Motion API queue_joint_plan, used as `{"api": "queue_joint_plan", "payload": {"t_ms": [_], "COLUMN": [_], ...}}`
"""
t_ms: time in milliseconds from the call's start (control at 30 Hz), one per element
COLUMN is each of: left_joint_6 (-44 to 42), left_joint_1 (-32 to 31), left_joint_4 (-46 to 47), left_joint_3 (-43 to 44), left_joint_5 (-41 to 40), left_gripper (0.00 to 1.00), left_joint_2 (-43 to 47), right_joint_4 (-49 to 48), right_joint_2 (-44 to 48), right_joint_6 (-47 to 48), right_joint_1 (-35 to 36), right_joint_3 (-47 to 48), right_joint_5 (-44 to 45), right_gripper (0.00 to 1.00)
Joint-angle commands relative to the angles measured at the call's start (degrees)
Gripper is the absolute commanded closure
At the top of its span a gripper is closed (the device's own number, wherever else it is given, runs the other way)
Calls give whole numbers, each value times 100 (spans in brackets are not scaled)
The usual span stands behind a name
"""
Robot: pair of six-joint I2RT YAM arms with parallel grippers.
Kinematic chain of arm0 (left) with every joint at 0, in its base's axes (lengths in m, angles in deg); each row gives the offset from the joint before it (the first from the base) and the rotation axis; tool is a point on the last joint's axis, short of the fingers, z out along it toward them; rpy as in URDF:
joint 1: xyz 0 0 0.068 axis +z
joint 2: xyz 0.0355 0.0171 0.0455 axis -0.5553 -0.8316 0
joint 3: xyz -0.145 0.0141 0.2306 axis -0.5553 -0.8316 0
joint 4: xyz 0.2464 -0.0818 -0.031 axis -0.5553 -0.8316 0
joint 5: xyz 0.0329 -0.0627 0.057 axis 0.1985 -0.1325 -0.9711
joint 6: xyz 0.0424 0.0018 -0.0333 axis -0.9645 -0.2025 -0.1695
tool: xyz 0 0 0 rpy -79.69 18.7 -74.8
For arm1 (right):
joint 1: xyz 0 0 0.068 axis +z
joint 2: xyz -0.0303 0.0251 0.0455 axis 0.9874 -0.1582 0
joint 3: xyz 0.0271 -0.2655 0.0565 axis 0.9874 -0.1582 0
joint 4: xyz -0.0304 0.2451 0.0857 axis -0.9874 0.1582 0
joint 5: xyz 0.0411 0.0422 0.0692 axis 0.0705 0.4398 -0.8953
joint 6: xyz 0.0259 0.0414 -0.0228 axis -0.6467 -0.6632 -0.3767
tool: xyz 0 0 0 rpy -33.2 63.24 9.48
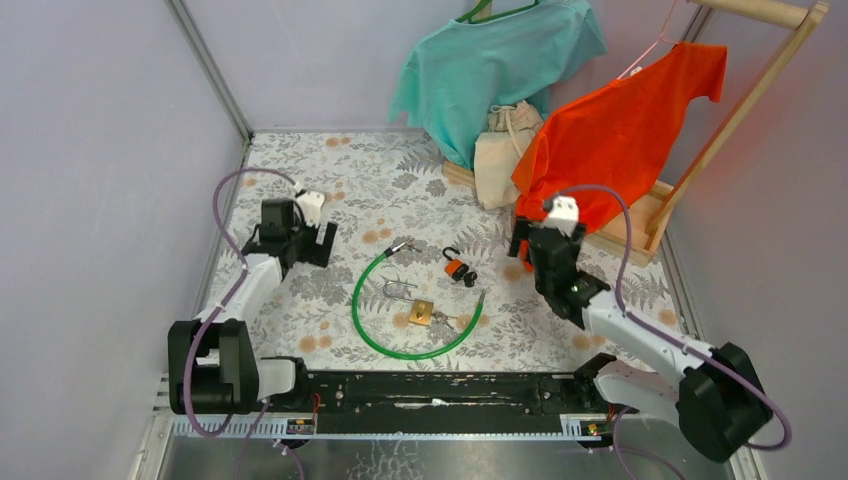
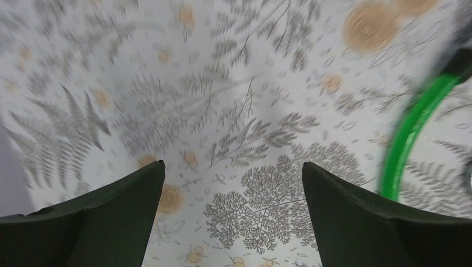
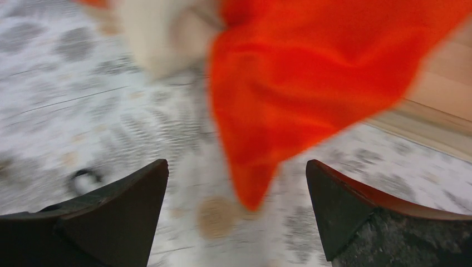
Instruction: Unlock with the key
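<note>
Two arms extended | left pincer (image 1: 324,243) spread, 9 o'clock of green cable (image 1: 357,310) | right pincer (image 1: 528,243) spread, 3 o'clock, near orange shirt (image 1: 620,130) | brass padlock (image 1: 421,312) within cable loop

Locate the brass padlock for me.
Top view: the brass padlock lies mid-frame inside the green cable loop, just below and left of the small orange padlock.

Bright green cable (image 1: 357,305) on a white desk (image 1: 300,170) printed with grey ferns and tan blossoms; brass-gold padlock (image 1: 421,312) and orange padlock (image 1: 455,266); teal shirt (image 1: 490,60) and orange shirt (image 1: 620,130) behind.
</note>
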State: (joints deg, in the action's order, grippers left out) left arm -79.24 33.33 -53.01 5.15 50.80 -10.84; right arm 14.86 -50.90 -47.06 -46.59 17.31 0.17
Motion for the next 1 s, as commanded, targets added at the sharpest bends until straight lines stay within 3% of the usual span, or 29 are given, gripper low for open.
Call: {"api": "queue_joint_plan", "payload": {"t_ms": [0,67,300,533,733,867,900,967], "left_joint_6": [558,839,1502,1707,2110,2375,2448,2235], "left_joint_1": [536,699,770,779,760,745,713,467], "left_joint_4": [2240,2993,4586,5970,6479,6719,7496,7442], "left_joint_3": [-956,-1353,-2000,-2425,-2323,-2232,-2504,-2538], "left_joint_5": [460,639,937,635,736,785,847,546], "left_gripper": [0,0,0,0,0,0,0,0], "left_joint_2": [-40,-37,-41,-428,-980,-1212,-1406,-1383], "right_joint_4": [-1979,-2715,-3246,-5268,-5765,-5978,-6060,-6086], "right_joint_2": [578,616,537,-428,-1148,-1447,-1717,-1859], "right_joint_6": [679,1117,658,964,1317,890,1064,1218], "right_joint_1": [-298,-403,-1113,-1767,-2192,-2827,-2929,-2938], "right_joint_3": [-1251,-1751,-2463,-2913,-2598,-2612,-2471,-2369], "right_joint_5": [2302,2649,2558,1886,892,471,-99,-452], "right_gripper": [1,1,1,1,1,1,1,1]}}
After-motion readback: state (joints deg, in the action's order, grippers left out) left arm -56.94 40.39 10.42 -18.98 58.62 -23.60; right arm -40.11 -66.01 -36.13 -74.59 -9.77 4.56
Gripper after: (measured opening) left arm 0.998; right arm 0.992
